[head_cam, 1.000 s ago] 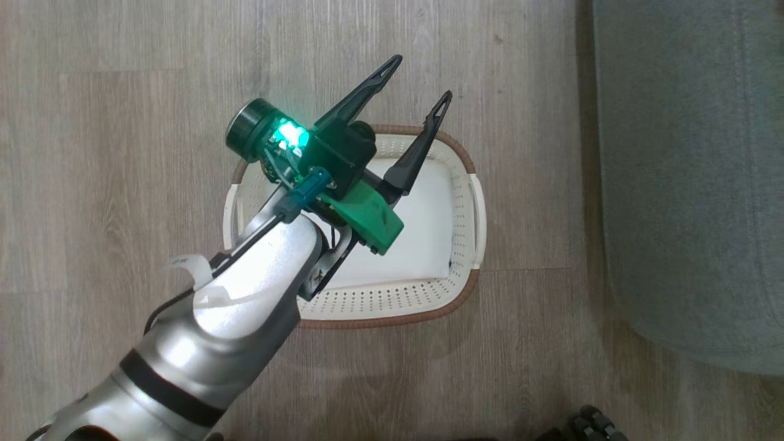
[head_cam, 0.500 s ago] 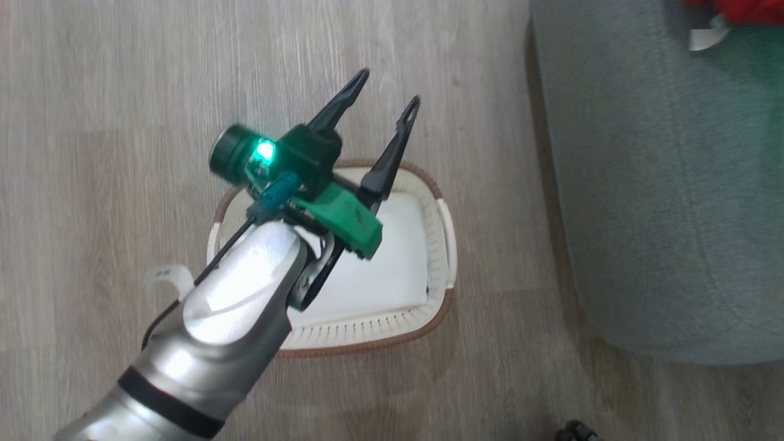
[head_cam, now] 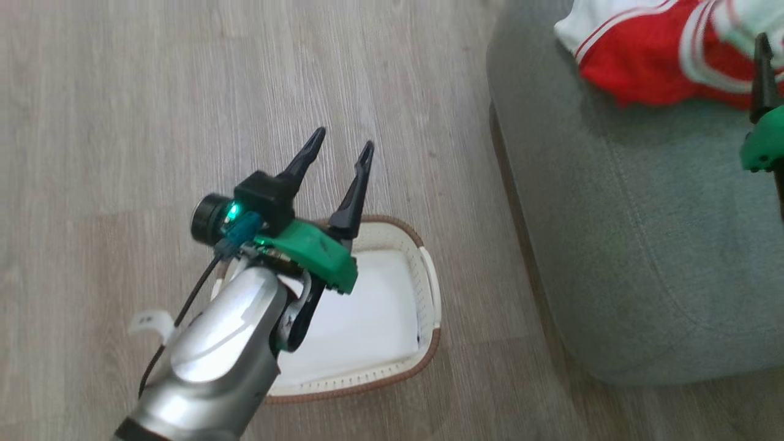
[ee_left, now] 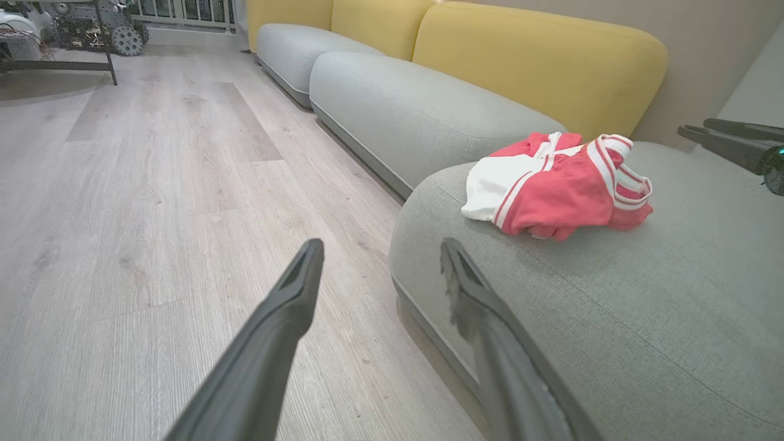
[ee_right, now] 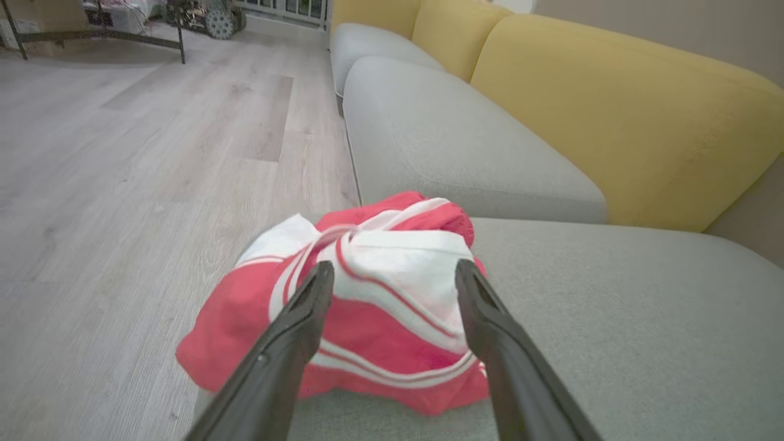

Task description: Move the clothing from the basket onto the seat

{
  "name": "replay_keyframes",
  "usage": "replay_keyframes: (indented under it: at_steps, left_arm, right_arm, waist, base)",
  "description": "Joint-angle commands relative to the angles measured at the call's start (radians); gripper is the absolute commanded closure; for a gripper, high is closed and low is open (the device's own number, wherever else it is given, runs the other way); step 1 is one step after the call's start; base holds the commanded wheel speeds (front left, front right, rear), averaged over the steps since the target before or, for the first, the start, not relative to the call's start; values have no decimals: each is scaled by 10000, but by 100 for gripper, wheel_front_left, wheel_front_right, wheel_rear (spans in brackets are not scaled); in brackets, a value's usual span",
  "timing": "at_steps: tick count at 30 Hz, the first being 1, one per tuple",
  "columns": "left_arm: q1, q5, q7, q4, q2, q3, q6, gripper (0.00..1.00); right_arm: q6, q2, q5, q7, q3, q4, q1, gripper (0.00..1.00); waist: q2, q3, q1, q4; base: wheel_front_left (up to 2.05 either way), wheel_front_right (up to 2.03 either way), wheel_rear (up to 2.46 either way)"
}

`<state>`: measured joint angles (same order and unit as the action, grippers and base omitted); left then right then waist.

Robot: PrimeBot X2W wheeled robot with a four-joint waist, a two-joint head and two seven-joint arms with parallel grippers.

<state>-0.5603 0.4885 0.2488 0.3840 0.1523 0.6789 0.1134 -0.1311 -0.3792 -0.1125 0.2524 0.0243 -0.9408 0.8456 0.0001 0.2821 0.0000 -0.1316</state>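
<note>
Cream basket holds a white sheet; clothing on seat; left tool, right tool agape.

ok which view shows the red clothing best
The left wrist view: the whole clothing lies unobstructed on the seat. The right wrist view is closer, but the right gripper covers part of it. The head view crops it at the top edge.

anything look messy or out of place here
Only mildly: the clothing lies crumpled in a heap on the seat, near its edge, rather than laid flat. The basket stands upright on the floor with a white sheet inside. Nothing looks spilled or damaged.
</note>
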Motion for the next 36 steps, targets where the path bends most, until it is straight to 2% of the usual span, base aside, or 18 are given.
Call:
replay_keyframes:
  at_steps: [1, 13, 20, 28, 31, 33, 36]
  left_arm:
    - [-106, 25, 99, -298, 135, -404, 57, 0]
    - [1226, 227, 127, -441, 200, -1361, 406, 0]
    - [2239, 117, 128, -913, 342, -2289, 668, 0]
    - [3716, -123, 129, -1652, 500, -3556, 1024, 0]
    - [4238, -182, 129, -1907, 472, -3919, 1066, 0]
    - [4769, -226, 129, -2138, 435, -4242, 1077, 0]
    - [5076, -294, 129, -2274, 423, -4454, 1070, 0]
  right_arm:
    - [4, -154, -92, 93, -170, 351, -88, 0]
    - [4, -89, -953, 93, -1232, 1116, -824, 0]
    - [4, 299, -1195, 93, -1514, 1823, -1447, 0]
    - [4, 1623, -1387, 93, -1318, 3197, -2764, 0]
    - [4, 2029, -1048, 93, -1376, 3769, -3407, 0]
    - [4, 2565, -912, 93, -1288, 4372, -4090, 0]
    - [4, 2796, -759, 93, -1162, 4766, -4576, 0]
  waist:
    - [-1, -310, 0, -1]
    - [-1, -1509, 0, 416]
    - [-1, -2143, 0, 728]
    - [-1, -2825, 0, 1046]
    - [-1, -2962, 0, 1186]
    - [-1, -3073, 0, 1277]
    - [-1, -3133, 0, 1357]
  base:
    - [0, 0, 0]
    - [0, 0, 0]
    - [0, 0, 0]
    - [0, 0, 0]
    - [0, 0, 0]
    - [0, 0, 0]
    - [0, 0, 0]
